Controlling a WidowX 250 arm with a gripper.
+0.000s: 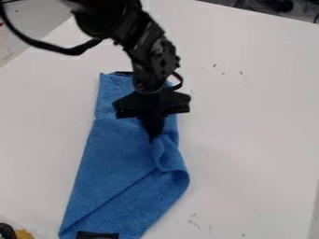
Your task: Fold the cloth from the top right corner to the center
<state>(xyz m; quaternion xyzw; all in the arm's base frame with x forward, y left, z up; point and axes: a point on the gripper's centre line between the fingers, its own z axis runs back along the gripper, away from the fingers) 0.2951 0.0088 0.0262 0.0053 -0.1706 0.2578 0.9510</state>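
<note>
The black gripper (152, 136) hangs from the top over the upper middle of the blue cloth (109, 161), its fingers together. It is shut on a bunched bit of cloth, which puckers and curls up just right of the fingertips. The cloth lies lengthwise from upper centre to lower left. Its right side is folded over, with a rounded bend at the lower right and a diagonal edge running down to the lower left corner. Part of the cloth's upper end is hidden behind the arm.
The white table (249, 126) spreads around the cloth, with small dark marks on it. A black and yellow object (24, 234) shows at the bottom left corner. Dark items stand beyond the table's top right edge.
</note>
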